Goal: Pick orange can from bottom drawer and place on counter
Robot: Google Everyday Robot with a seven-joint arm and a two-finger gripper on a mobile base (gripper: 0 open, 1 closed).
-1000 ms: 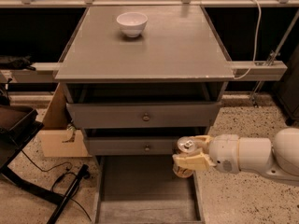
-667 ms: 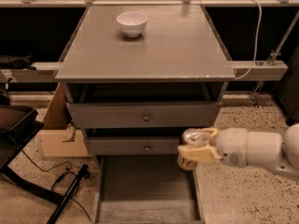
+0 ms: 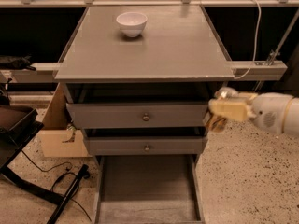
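Note:
The bottom drawer [image 3: 147, 190] is pulled out, and its wide grey floor is bare. My gripper [image 3: 225, 109], with pale yellow fingers on a white arm, is at the right of the cabinet, level with the top knobbed drawer and below the counter's edge. It is shut on the orange can [image 3: 215, 122]. The can's silver top shows above the fingers and its orange-brown body below them. The counter [image 3: 154, 50] is a flat grey square top above and to the left of the gripper.
A white bowl [image 3: 131, 23] stands at the back of the counter. Two knobbed drawers [image 3: 145, 117] sit above the open one. A cardboard box [image 3: 58, 139] and a dark stand with cables are at the left. A pale rail [image 3: 259, 70] juts out above the gripper.
My gripper has risen and moved right with the can, from in front of the middle drawer to beside the right end of the top drawer.

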